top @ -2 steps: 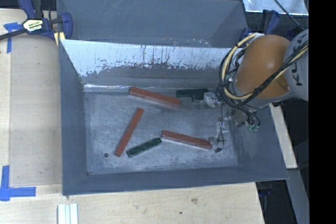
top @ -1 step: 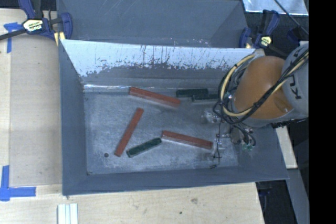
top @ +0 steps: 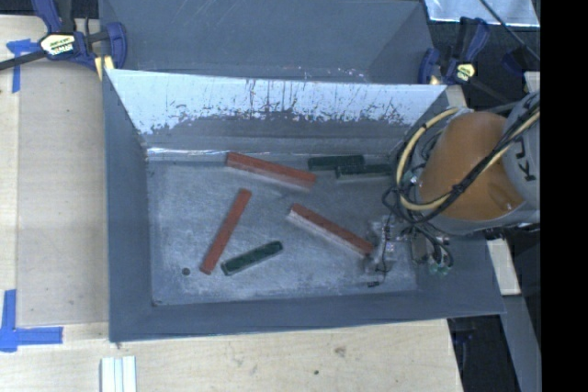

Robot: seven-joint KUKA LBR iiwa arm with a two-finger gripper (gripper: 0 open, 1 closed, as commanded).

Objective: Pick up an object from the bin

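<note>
My gripper (top: 376, 263) is low over the bin floor at the right, near the front wall. Its tips sit at the right end of a reddish-brown flat stick (top: 328, 230) that lies slanted from upper left to lower right. Whether the stick's end is between the fingers cannot be told. A dark green marker-like stick (top: 251, 258) lies further left near the front.
Another reddish stick (top: 226, 230) lies steeply slanted at the left of the bin floor. A third reddish stick (top: 270, 170) lies by the back wall, with a dark stick (top: 347, 165) to its right. The arm's orange cover and cables hang over the bin's right side.
</note>
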